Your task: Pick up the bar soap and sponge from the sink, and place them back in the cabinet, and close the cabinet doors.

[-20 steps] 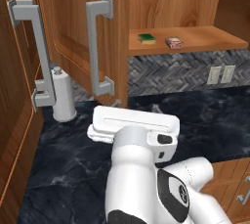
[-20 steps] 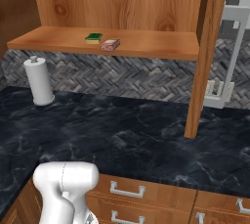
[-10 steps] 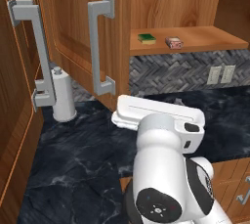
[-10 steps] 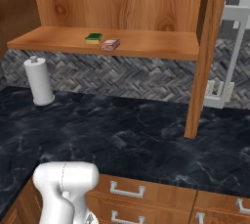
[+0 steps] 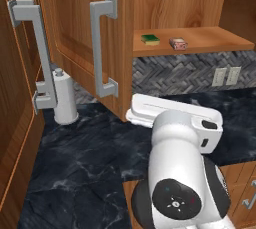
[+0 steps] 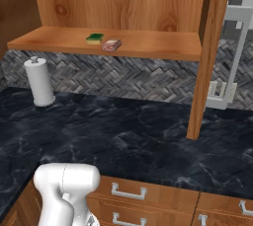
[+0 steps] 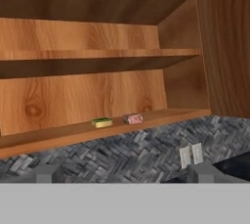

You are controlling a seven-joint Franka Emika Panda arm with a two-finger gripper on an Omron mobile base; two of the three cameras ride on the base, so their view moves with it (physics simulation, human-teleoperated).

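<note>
Hand point(image 7: 124, 174) spread wide, empty, facing cabinet point(image 7: 97, 96)

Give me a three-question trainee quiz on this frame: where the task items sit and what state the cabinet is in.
1. True or false: the sponge and the bar soap both lie on the cabinet bottom shelf.
2. In the right base view, which lies further left? A) sponge B) bar soap C) neither, they are stacked
3. Fill in: the cabinet doors are ____.

Key
1. True; they lie side by side, apart.
2. A.
3. Open; both doors stand swung out, and the gripper fingertips are spread with nothing between them.
</note>
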